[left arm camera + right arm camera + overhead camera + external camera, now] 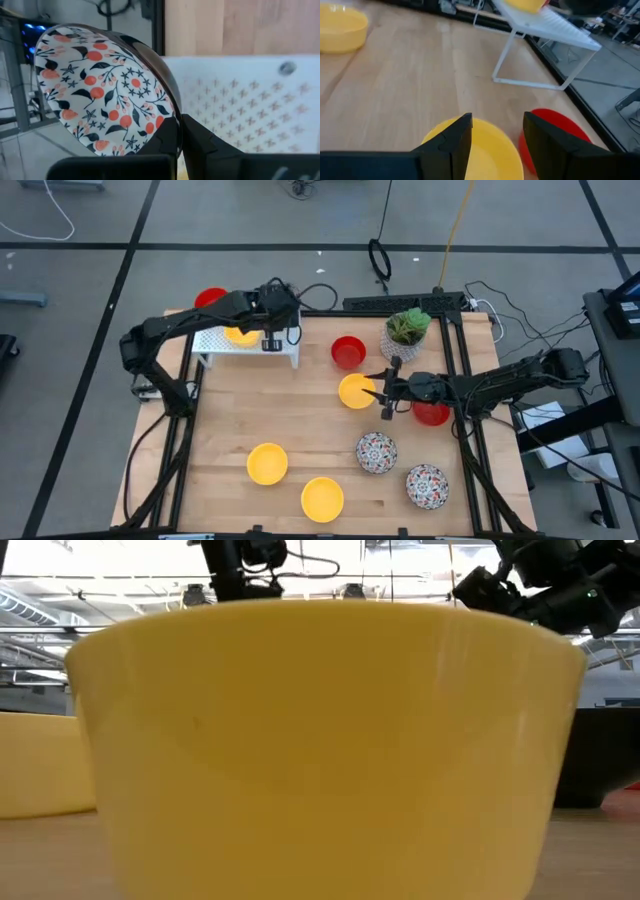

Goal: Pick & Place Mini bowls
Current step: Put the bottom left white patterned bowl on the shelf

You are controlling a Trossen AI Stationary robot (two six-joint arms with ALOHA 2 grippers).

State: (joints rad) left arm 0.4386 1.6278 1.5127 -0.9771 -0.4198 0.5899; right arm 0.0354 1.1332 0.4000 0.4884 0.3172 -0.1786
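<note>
My left gripper [180,136] is over the white perforated rack [245,345] at the table's far left and is shut on a white bowl with a red and dark flower pattern [100,85]. The arm hides that bowl in the high view. A yellow bowl [240,334] sits on the rack. My right gripper [385,392] is open, its fingers standing over the near rim of a yellow bowl [480,150] at the table's centre right. A red bowl [555,131] lies right beside that one. Two more yellow bowls [267,463] [322,498] and two speckled bowls [376,452] [427,486] rest on the near half. My left gripper pinches the patterned bowl's rim [169,122], one finger inside the bowl and one on its dark outer wall. The bowl is lifted clear and tipped on its side, its inside facing the wrist camera, above the rack [250,100]. My right gripper: I cannot tell whether its fingers touch the yellow bowl.
A red bowl [347,352] and a white pot with a green plant [405,330] stand on the far side. Another red bowl [210,298] shows behind the rack. A yellow bowl [320,740] fills the low view. Bare wood lies left of centre.
</note>
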